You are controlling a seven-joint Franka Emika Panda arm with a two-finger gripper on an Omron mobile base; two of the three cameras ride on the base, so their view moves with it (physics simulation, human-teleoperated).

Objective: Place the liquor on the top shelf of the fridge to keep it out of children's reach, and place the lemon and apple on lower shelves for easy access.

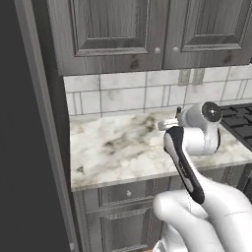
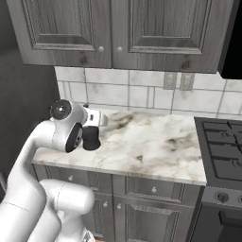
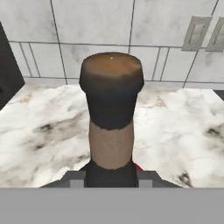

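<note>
Gripper: the gripper (image 3: 111, 179) is closed on the liquor (image 3: 111, 113), its dark finger tips pressed against either side of the bottle below its neck at the bottom of the hand view.
Liquor, hand view: the bottle rises straight up the middle of the view, a brownish neck topped by a wide dark stopper with a brown cap face; a sliver of red shows just beside the bottle on the right, and what it belongs to cannot be told.
Liquor, right base view: a squat dark body (image 2: 90, 138) hangs just under the white hand, above the left part of the marble counter (image 2: 156, 151), apparently held clear of its surface.
Arm: the white arm (image 1: 197, 147) reaches up from the lower right of the left base view, its hand over the right part of the counter (image 1: 113, 147).
Counter: veined marble with darker smudges; the surface around the hand is bare stone.
Backsplash: light tiled wall (image 3: 109, 30) behind the counter, with two grey outlet plates (image 2: 178, 81) side by side.
Cupboards: wood-grain grey doors (image 2: 118, 28) above the counter and grey drawers (image 2: 151, 189) below it.
Stove: a dark cooktop (image 2: 222, 146) adjoins the counter's right end.
Left edge: a dark vertical panel (image 1: 19, 147) with a grey strip stands at the counter's left end.
</note>
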